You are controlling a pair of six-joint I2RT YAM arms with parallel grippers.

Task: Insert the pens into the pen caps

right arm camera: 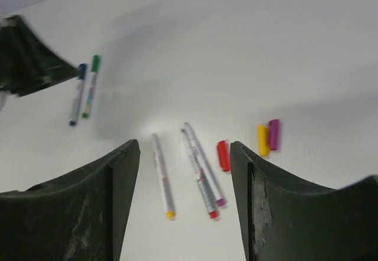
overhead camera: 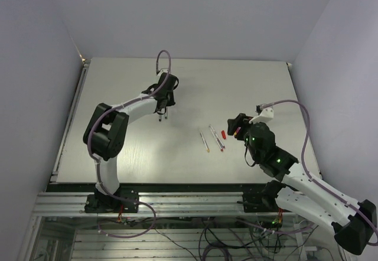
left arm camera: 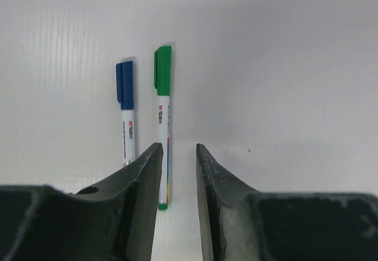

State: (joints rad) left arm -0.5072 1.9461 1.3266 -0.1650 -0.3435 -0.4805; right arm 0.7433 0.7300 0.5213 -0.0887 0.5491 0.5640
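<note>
Three uncapped pens lie between the arms: one yellow-tipped (right arm camera: 162, 175), one red-tipped (right arm camera: 198, 177) and one magenta-tipped (right arm camera: 202, 162); they also show in the top view (overhead camera: 211, 139). A red cap (right arm camera: 222, 156) lies just right of them. A yellow cap (right arm camera: 262, 140) and a magenta cap (right arm camera: 273, 134) lie side by side further right. A blue-capped pen (left arm camera: 125, 110) and a green-capped pen (left arm camera: 163, 125) lie parallel in front of my left gripper (left arm camera: 178, 149), which is open and empty. My right gripper (right arm camera: 183, 149) is open and empty, to the right of the loose pens, by the yellow and magenta caps.
The pale table (overhead camera: 118, 95) is bordered by a metal rail (overhead camera: 177, 202) at the near edge. The left gripper's finger (right arm camera: 29, 66) shows in the right wrist view beside the capped pens.
</note>
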